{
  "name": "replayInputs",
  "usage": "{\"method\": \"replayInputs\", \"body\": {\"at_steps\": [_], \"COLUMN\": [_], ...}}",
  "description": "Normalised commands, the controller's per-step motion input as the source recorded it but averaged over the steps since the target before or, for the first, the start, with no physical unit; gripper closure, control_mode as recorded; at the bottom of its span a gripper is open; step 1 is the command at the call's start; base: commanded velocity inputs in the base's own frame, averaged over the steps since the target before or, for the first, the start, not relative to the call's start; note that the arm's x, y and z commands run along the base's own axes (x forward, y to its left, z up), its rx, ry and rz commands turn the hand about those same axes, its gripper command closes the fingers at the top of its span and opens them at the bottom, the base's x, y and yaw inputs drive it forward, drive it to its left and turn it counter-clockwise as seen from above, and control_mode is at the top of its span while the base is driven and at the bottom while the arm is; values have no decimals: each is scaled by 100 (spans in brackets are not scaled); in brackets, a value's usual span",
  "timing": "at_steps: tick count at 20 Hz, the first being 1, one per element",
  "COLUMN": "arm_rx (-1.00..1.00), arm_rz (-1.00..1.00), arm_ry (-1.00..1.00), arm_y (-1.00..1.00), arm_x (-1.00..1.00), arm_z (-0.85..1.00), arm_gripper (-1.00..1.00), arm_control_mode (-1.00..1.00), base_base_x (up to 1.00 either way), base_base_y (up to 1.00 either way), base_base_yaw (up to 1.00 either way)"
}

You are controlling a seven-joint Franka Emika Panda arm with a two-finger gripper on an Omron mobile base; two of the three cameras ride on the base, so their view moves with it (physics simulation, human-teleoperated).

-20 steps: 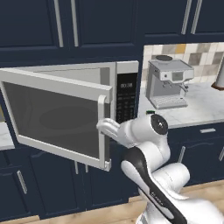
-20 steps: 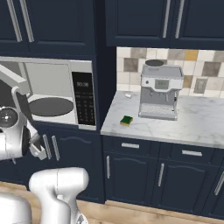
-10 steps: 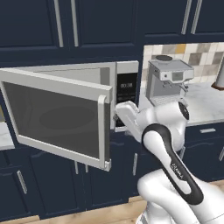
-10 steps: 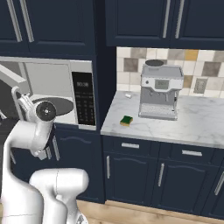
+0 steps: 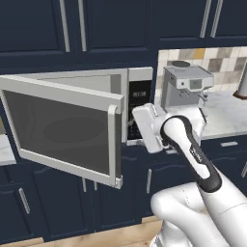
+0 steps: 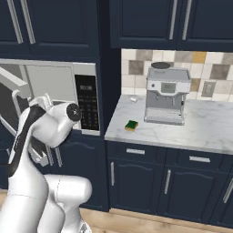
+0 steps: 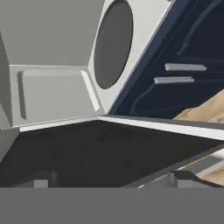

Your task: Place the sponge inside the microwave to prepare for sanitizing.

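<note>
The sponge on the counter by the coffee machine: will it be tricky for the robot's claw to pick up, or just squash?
The sponge is a small flat block, green over yellow, so it is probably light and unlikely to roll or tip. It will likely give a little when pinched. Lying flat on the counter, it leaves only low sides, so the open gripper would probably need to come down close.

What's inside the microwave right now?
Inside the microwave you can see light grey walls and a dark round turntable. Nothing sits on the part that shows. The open door hides the rest. The sponge is on the counter.
</note>
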Motion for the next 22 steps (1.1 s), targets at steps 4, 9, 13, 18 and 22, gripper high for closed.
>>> {"method": "replayInputs", "body": {"at_steps": [4, 9, 13, 18, 22], "arm_rx": [16, 21, 11, 4, 13], "arm_rz": [38, 47, 45, 30, 25], "arm_ry": [41, 27, 3, 0, 1], "arm_y": [13, 2, 25, 47, 25], "arm_x": [56, 52, 28, 27, 29], "arm_z": [-8, 0, -4, -9, -2], "arm_gripper": [-100, -100, -100, -100, -100], "arm_control_mode": [-100, -100, -100, -100, -100], "base_base_x": [0, 0, 0, 0, 0], "base_base_y": [0, 0, 0, 0, 0], "base_base_yaw": [0, 0, 0, 0, 0]}}
